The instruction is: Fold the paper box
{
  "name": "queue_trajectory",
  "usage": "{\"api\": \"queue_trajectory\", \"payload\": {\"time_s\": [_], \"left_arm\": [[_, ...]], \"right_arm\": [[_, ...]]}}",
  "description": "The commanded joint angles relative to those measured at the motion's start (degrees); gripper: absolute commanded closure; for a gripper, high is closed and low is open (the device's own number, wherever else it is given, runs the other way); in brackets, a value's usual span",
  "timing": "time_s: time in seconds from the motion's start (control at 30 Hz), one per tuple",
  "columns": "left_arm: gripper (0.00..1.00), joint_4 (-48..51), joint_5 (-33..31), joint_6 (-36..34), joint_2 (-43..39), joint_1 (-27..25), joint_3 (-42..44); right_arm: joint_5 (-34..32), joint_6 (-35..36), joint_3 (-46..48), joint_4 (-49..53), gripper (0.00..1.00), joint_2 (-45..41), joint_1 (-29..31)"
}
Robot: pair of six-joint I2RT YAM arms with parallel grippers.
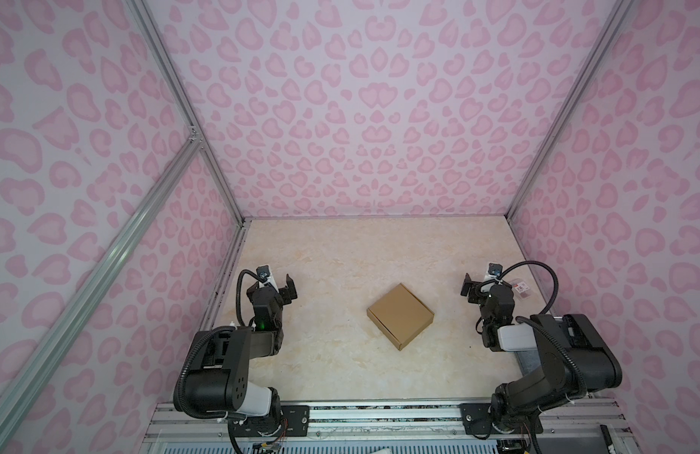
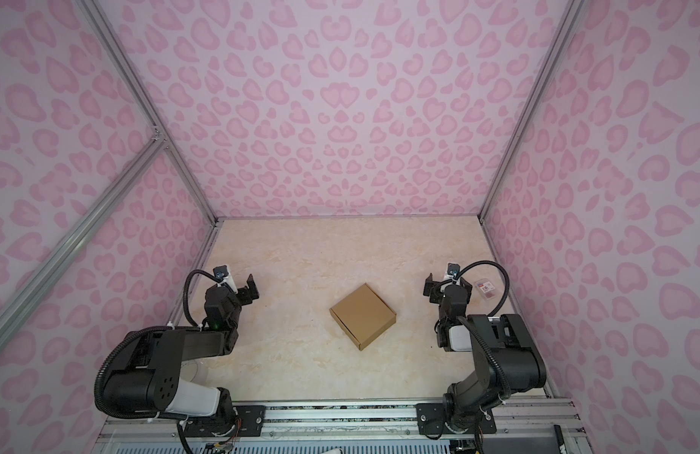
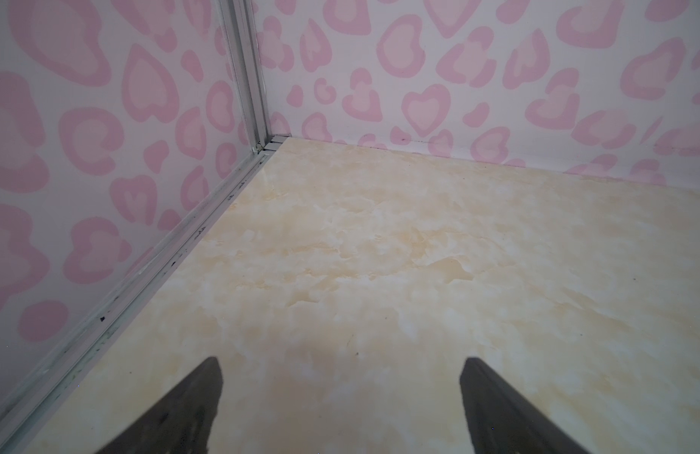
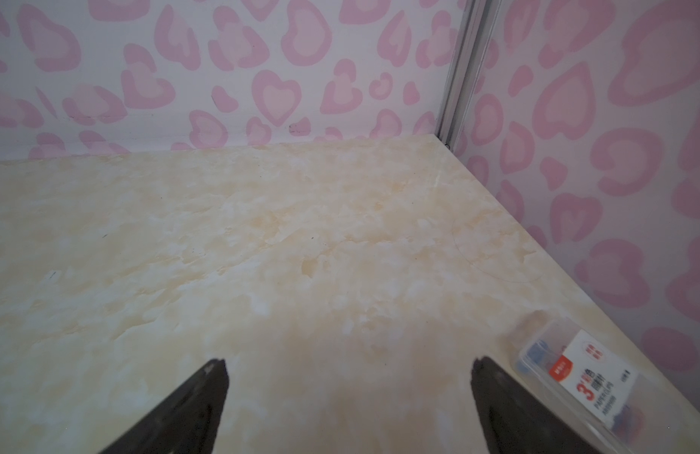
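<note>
We think the folding is done. The flat brown cardboard paper box [image 1: 400,316] sits shut in the middle of the cream marble tabletop [image 1: 340,251], with one corner pointing at the near edge. We see no flap sticking up, so nothing looks left to do.

Our left fingers [image 3: 183,412] are spread wide by the left edge and hold nothing. Our right fingers [image 4: 183,412] are wide and empty too, by the right edge. A small clear packet with a red and white label [image 4: 576,377] lies just beside them. There is lots of open room all around the box.
</note>
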State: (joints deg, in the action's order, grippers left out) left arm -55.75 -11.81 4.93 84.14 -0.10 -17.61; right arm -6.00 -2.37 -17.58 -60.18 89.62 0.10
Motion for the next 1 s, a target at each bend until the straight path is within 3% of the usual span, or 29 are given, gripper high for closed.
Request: {"api": "queue_trajectory", "payload": {"time_s": [0.0, 0.97], "left_arm": [[0.03, -1.82, -0.14, -0.38, 0.21, 0.01, -0.5], [0.03, -1.72, 0.03, -0.39, 0.21, 0.1, -0.59]], "right_arm": [[-0.33, 0.45, 0.1, -1.96, 0.01, 0.12, 0.04], [-0.33, 0.44, 0.08, -1.98, 0.01, 0.12, 0.04]]}}
